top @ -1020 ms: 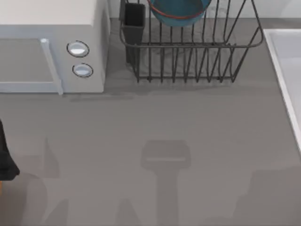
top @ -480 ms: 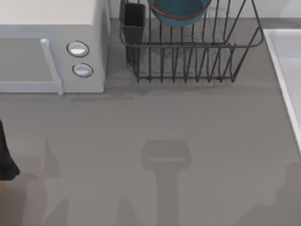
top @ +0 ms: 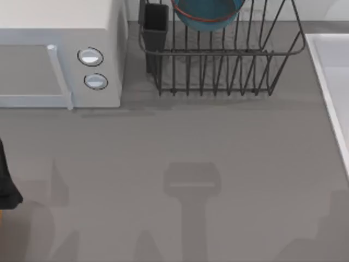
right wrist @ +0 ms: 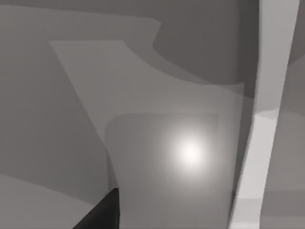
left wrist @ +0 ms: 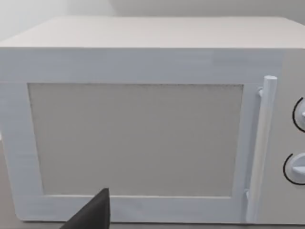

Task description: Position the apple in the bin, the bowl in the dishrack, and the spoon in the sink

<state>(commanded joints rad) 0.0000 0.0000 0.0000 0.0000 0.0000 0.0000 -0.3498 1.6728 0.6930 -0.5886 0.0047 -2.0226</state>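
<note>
The blue bowl [top: 207, 12] with its reddish rim rests inside the black wire dishrack [top: 218, 65] at the back of the table. The white sink [top: 334, 82] runs along the table's right side, and its pale rim [right wrist: 267, 119] crosses the right wrist view. A dark tip of my left gripper [left wrist: 93, 214] faces the microwave door. My left arm [top: 5, 183] sits at the table's left edge. A dark tip of my right gripper [right wrist: 102, 212] hangs over grey tabletop beside the sink. The apple, the spoon and the bin are out of view.
A white microwave [top: 54, 54] with two round knobs [top: 90, 57] stands at the back left, its door handle [left wrist: 262, 143] close in the left wrist view. A dark cutlery cup [top: 155, 24] sits at the dishrack's left corner. Arm shadows lie across the grey tabletop [top: 180, 142].
The shadow at the table's lower right has shrunk back toward the right edge. The left arm, bowl and dishrack have not moved.
</note>
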